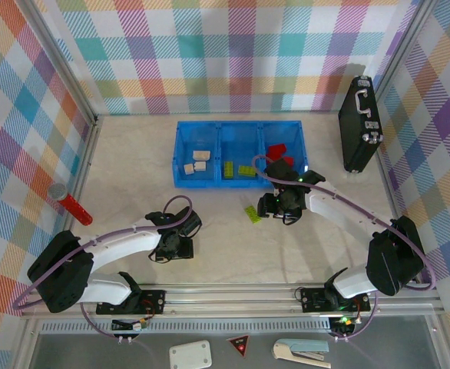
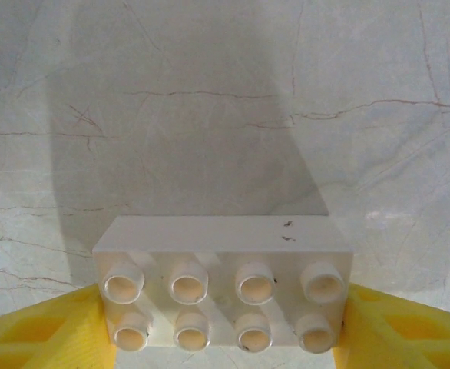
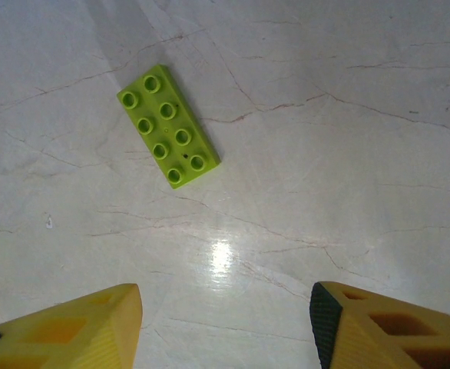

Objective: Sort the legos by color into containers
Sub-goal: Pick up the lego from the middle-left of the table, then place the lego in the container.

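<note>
The cream brick (image 2: 223, 280) sits right under the left wrist camera, studs up. Its short ends press against the yellow fingers (image 2: 48, 334) of the left gripper (image 2: 223, 304), so those jaws are clenched on it, with its long axis spanning from finger to finger. Seen from above, this gripper is low over the worktop (image 1: 125, 177), well short of the blue tray (image 1: 177, 157). I cannot tell whether the brick is lifted or resting.

The right gripper (image 3: 225, 304) hangs released, its jaws wide apart. A lime green brick (image 3: 168, 126) lies flat on the worktop ahead of them and off to the left in the wrist view. Its long axis slants from upper left to lower right — not square to the jaws. From above, it lies just beside the right gripper, on the side toward the left arm and near the tray's front wall. The right arm is far the nearer, and I judge it must shift over and turn the wrist to close across the brick's narrow width.

The tray's left compartment holds cream pieces (image 1: 194, 161), the middle one green pieces (image 1: 236, 168) and the right one red pieces (image 1: 277, 150) — so the held brick belongs in the left compartment. No lettering can be read on any brick.
</note>
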`<move>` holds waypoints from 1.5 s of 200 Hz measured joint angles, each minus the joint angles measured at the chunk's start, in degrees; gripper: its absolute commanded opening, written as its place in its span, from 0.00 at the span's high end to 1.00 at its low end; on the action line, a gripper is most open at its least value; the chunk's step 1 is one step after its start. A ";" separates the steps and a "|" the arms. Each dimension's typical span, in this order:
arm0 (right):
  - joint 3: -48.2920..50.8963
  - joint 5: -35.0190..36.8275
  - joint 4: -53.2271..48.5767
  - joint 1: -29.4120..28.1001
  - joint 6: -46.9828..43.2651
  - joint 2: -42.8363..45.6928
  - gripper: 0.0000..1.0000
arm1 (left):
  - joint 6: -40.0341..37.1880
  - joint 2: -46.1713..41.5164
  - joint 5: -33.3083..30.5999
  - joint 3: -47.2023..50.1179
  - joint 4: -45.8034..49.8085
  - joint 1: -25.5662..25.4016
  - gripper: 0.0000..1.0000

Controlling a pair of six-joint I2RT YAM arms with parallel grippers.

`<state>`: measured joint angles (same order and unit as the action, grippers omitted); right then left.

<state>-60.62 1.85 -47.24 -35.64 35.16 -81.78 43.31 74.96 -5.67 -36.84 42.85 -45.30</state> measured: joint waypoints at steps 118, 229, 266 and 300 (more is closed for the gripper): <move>2.84 0.50 -1.22 -0.02 0.44 4.50 0.39 | -2.21 -1.99 -1.75 -6.88 1.22 -0.04 0.37; 11.37 3.21 -6.73 -0.02 3.91 17.94 0.39 | -15.17 14.67 -2.34 -30.71 4.24 5.16 0.37; 13.18 4.42 -9.66 -0.02 5.29 23.04 0.39 | -19.47 20.63 -0.85 -37.92 5.07 9.22 0.37; 13.70 5.05 -11.56 -0.02 6.69 26.29 0.39 | -22.45 25.22 1.20 -43.32 5.27 12.85 0.38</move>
<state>-46.92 6.90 -58.81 -35.66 41.85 -55.48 20.86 100.18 -4.47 -80.16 48.12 -32.45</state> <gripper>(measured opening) 0.608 0.629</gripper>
